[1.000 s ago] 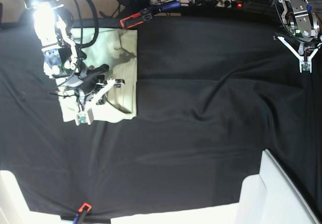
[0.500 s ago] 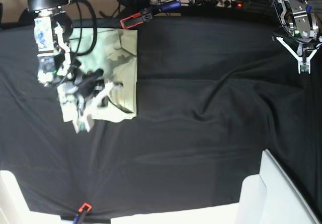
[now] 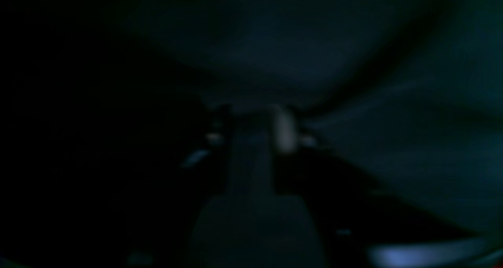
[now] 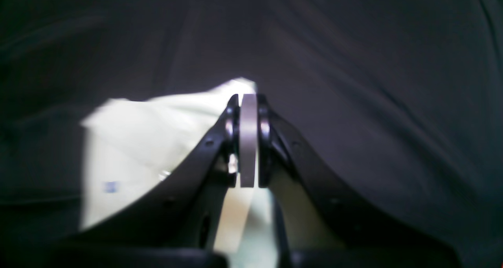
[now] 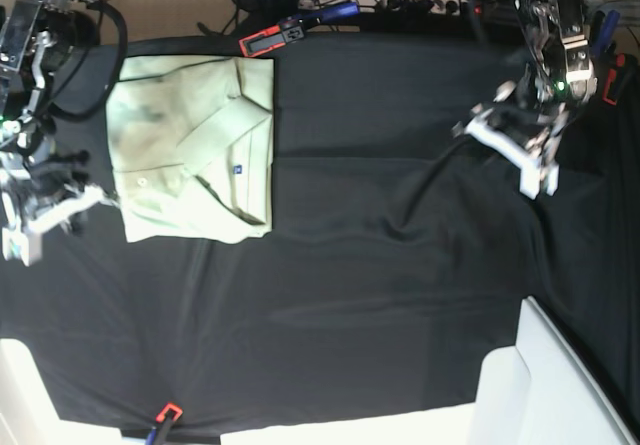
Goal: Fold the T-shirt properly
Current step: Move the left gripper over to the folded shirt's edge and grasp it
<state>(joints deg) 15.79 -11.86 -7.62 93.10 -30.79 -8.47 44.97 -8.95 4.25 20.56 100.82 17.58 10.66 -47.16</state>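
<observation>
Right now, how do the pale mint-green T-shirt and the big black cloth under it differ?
The pale mint-green T-shirt is a compact folded rectangle; the big black cloth lies spread across the whole work surface. The T-shirt is light and carries a small blue tag; the black cloth is dark and plain. The T-shirt sits near one far corner, the black cloth lying beneath it. Both show soft wrinkles, and neither gripper touches the T-shirt.

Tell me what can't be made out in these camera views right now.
- Left wrist view: nearly black and blurred; the left gripper shows no readable jaw gap.
- Right wrist view: the right gripper hides part of the T-shirt.
- Base view: the T-shirt's blue tag is too small to read.
</observation>
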